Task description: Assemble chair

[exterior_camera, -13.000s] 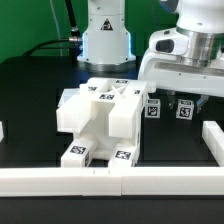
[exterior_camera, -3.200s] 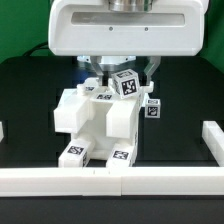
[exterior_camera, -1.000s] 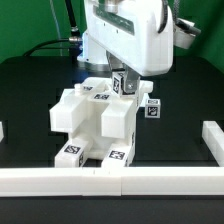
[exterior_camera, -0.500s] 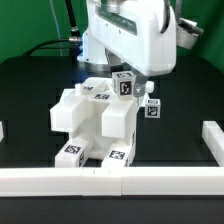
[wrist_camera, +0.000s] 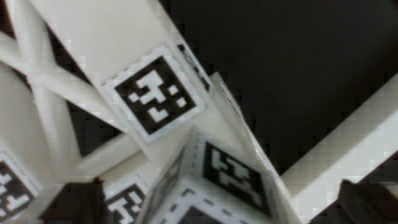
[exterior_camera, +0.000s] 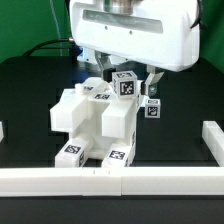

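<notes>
Two fingers [exterior_camera: 153,79] of gripper [exterior_camera: 128,80] spread wide in exterior view, flanking small tagged cube [exterior_camera: 124,85], no visible contact. Small cube atop chair [exterior_camera: 95,120]: matte white blocky plastic on black table [exterior_camera: 30,100]. Wrist view: small piece cube-shaped, tags on adjoining faces, white bars [wrist_camera: 347,142] behind.

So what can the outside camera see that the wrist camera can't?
Only the exterior view shows the whole chair, the border rail and a loose tagged piece beside it. Only the wrist view shows thin white bars crossing, up close. Both show the top tagged piece between the fingers of the open claw.
</notes>
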`<state>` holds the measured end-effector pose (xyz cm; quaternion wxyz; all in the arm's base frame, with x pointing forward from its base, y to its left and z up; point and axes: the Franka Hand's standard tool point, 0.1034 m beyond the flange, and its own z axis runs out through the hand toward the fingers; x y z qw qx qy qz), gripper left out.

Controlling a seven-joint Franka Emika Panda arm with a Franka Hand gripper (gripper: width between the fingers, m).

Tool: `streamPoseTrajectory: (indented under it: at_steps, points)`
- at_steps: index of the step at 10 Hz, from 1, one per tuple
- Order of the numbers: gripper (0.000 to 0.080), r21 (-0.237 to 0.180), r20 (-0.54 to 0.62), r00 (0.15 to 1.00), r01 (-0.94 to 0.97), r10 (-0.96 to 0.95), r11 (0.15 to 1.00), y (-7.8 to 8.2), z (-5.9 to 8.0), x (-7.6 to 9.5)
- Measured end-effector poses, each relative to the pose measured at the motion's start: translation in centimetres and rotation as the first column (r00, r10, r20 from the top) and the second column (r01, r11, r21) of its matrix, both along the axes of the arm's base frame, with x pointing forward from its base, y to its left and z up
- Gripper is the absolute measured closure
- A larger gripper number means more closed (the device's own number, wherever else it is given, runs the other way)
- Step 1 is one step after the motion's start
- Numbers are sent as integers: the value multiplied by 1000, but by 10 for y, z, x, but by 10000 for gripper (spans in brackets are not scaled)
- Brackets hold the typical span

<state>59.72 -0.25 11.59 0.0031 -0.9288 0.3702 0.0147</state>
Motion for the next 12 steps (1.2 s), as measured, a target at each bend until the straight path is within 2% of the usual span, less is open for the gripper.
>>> streamPoseTrajectory:
  at_steps: [1,3,7,9,11,12]
  points:
    - [150,0,1,996,-85,85,996,0,0,0]
    - [150,-27,-10,956,-293,293,956,-2,0,0]
    - [150,-26,-13,818,-576,576,817,-5,0,0]
    - [150,-23,-14,752,-659,659,752,-7,0,0]
    - [169,-22,-15,747,-665,665,747,-7,0,0]
    - [341,-22,-15,747,-665,665,747,-7,0,0]
